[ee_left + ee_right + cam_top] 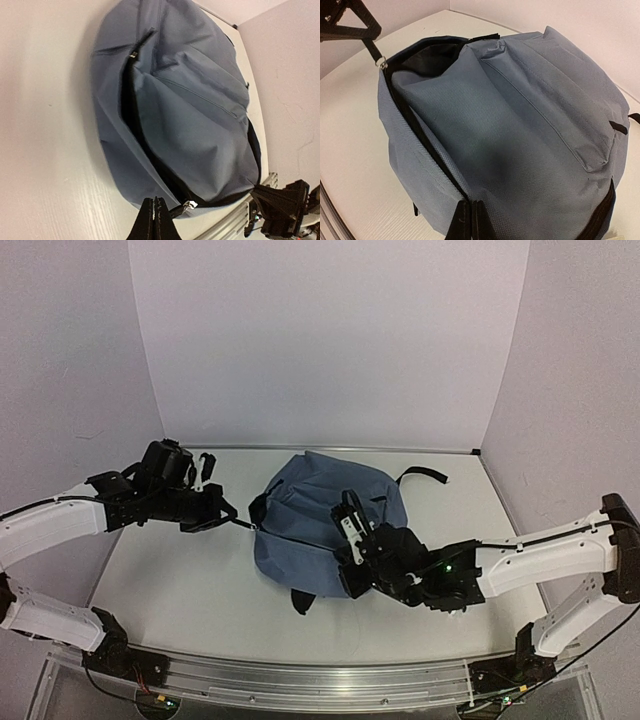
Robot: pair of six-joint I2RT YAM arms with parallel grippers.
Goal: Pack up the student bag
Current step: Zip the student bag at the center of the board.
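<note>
Right hand [470, 220]: fingers pressed together at the near zipper edge of the student bag [320, 515]; whether fabric is nipped is unclear.
Student bag: middle of the surface [170, 580], main zipper gaping, interior dark, contents indiscernible.
Left hand [155, 220]: reaching from the left, pinching the zipper pull [186, 206].
Black strap [425, 476]: partly hidden behind the bag.
</note>
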